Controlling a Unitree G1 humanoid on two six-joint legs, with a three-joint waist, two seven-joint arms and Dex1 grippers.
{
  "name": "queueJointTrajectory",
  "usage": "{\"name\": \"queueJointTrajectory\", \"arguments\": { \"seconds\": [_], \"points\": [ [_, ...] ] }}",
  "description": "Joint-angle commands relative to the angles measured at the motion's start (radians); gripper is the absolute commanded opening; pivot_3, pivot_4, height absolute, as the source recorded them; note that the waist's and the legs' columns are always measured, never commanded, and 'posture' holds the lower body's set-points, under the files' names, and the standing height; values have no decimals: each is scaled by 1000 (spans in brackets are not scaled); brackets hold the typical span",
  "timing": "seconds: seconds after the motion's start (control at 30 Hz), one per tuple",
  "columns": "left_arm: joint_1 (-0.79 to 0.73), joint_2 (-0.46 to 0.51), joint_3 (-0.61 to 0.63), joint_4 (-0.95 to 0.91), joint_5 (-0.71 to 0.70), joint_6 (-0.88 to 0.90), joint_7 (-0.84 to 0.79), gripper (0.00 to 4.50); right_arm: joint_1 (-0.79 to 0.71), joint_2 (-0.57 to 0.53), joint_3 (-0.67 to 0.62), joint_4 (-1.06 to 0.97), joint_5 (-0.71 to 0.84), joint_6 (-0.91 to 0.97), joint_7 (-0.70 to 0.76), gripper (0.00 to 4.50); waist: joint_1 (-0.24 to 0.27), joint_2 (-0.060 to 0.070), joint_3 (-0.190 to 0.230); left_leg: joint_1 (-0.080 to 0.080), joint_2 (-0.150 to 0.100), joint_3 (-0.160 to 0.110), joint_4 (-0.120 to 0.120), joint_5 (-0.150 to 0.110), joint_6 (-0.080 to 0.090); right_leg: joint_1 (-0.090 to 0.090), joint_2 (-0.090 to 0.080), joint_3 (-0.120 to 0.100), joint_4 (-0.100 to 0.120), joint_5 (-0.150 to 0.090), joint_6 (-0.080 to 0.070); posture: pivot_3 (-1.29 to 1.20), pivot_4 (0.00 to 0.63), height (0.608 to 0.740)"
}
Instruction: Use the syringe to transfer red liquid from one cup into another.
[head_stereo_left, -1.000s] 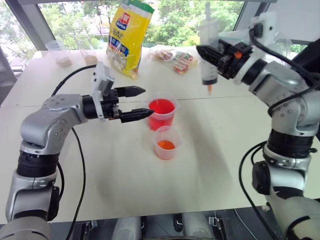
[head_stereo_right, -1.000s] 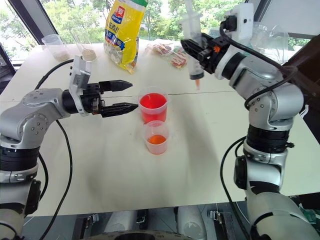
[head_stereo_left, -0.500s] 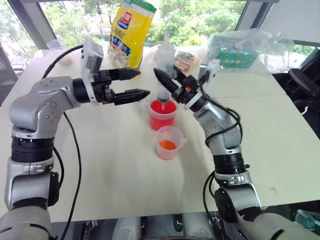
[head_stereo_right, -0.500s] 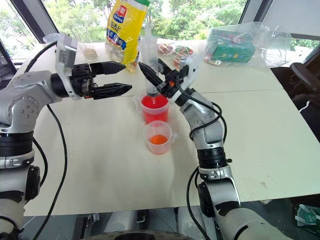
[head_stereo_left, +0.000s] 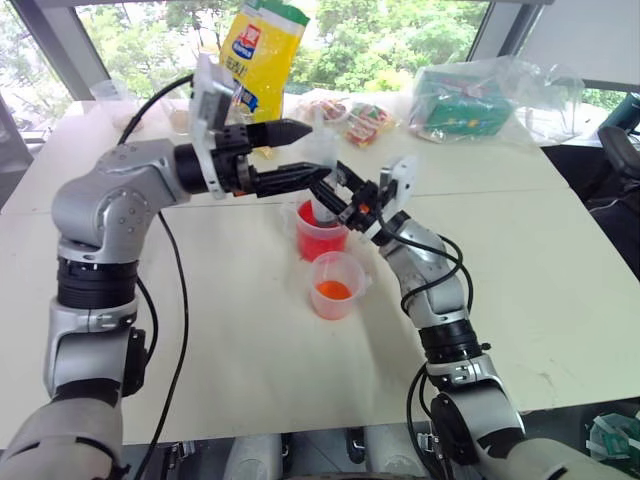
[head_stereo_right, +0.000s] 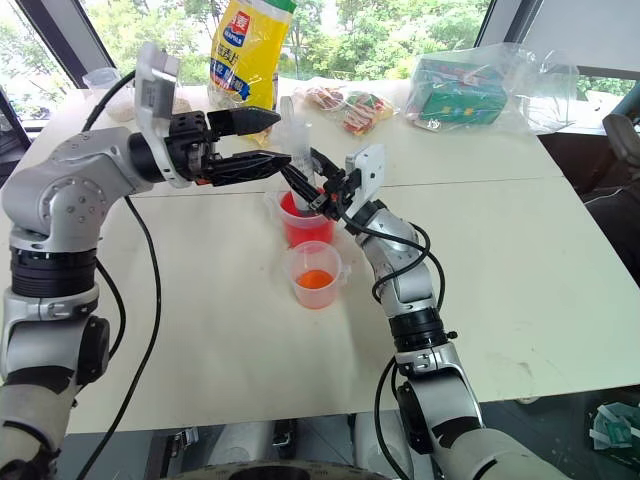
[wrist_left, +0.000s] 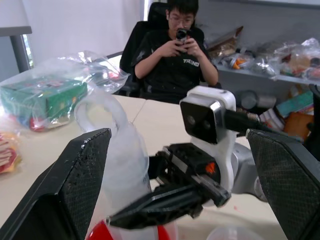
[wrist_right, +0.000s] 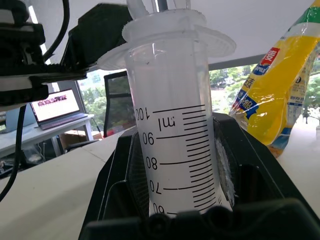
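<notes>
Syringe (wrist_right: 175, 150) stands upright, clamped in the right tool (head_stereo_right: 312, 192), its lower end down inside the taller red cup (head_stereo_right: 300, 224) near the middle of the worktop (head_stereo_right: 520, 260). The shorter cup (head_stereo_right: 313, 275), orange-red at the bottom, sits just beside the red cup at its 6 o'clock. The left tool (head_stereo_right: 258, 142) hangs at the syringe's 10 o'clock with fingers (wrist_left: 75, 185) apart, holding nothing. A yellow bag (head_stereo_right: 245, 55) stands at 12 o'clock.

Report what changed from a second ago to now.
The right hand brought the syringe down from high on the right into the taller red cup, still clamped on it. The open left hand rose toward the syringe's top. Both cups, including the shorter cup, kept their places on the table.
</notes>
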Motion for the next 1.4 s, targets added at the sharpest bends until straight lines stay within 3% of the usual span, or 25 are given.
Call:
{"name": "queueJointTrajectory", "arguments": {
  "seconds": [0.03,0.4,0.5,0.73,0.77,1.4],
  "points": [
    [-29,-9,-2,-5,11,-23,-4,4500,-10,-3,2,-20,-4,-29,1,1418,1,0,0,0,0,0,0,0,0,0,0,0,0,0,0,0,150,740],
    [-56,-63,-26,61,50,-59,-16,4500,-3,-9,18,-24,-19,-30,9,1418,3,0,0,0,0,0,0,0,0,0,0,0,0,0,0,0,150,740],
    [-66,-79,-31,85,69,-75,-20,3671,-3,-9,23,-24,-20,-30,10,1418,3,0,0,0,0,0,0,0,0,0,0,0,0,0,0,0,150,740],
    [-68,-95,-33,114,93,-97,-28,280,-2,-11,26,-23,-23,-32,14,1418,2,0,0,0,0,0,0,0,0,0,0,0,0,0,0,0,150,740],
    [-70,-96,-32,117,95,-100,-27,26,-1,-12,27,-24,-23,-33,14,1418,3,0,0,0,0,0,0,0,0,0,0,0,0,0,0,0,150,740],
    [-180,-119,18,201,139,-172,-8,26,18,-32,45,-15,-3,10,60,1418,3,0,0,0,0,0,0,0,0,0,0,0,0,0,0,0,150,740]
  ]
}}
